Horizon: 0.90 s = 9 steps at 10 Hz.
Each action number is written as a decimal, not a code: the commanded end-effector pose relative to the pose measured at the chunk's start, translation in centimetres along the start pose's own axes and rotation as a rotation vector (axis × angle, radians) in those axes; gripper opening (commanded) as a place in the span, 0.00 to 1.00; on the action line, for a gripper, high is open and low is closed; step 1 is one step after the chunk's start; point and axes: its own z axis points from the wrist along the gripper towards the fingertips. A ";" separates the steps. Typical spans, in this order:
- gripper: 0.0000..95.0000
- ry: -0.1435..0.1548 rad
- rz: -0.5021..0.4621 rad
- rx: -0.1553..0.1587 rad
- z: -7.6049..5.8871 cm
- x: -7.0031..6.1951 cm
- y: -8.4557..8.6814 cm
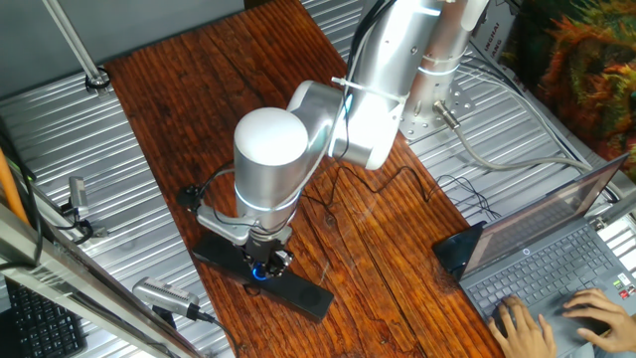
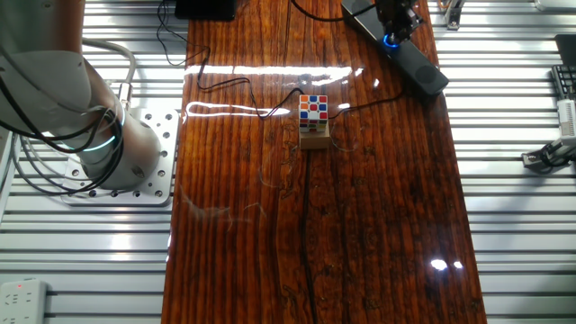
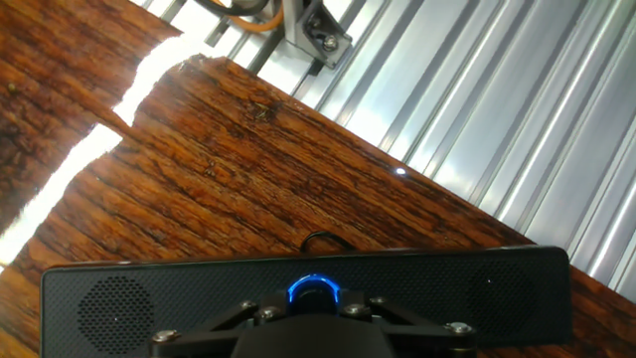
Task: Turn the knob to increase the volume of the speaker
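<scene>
A long dark wooden surface [image 2: 315, 225] with a strong lengthwise grain runs between panels of ribbed silvery metal [image 2: 522, 234]. Bright overhead light leaves white glare streaks across the wood [image 2: 270, 76]. A multicoloured puzzle cube [image 2: 313, 112] stands on a small wooden block near the middle of the surface. A thin black cable [image 2: 236, 85] trails over the wood. An open laptop [image 1: 556, 254] sits at one corner, with a person's hands [image 1: 556, 318] on its keyboard. A white power strip [image 2: 22, 299] lies on the metal.

The speaker [image 1: 263, 268] lay near the table [image 2: 360, 234] edge, a cube [image 2: 313, 112] mid-table, a laptop [image 1: 556, 254] off its far side
</scene>
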 end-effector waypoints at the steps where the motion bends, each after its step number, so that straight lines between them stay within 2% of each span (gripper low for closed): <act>1: 0.00 -0.001 -0.013 -0.002 0.0 0.0 0.0; 4: 0.00 0.003 -0.038 -0.003 0.0 0.0 0.0; 9: 0.00 0.013 -0.130 0.011 0.0 -0.1 0.0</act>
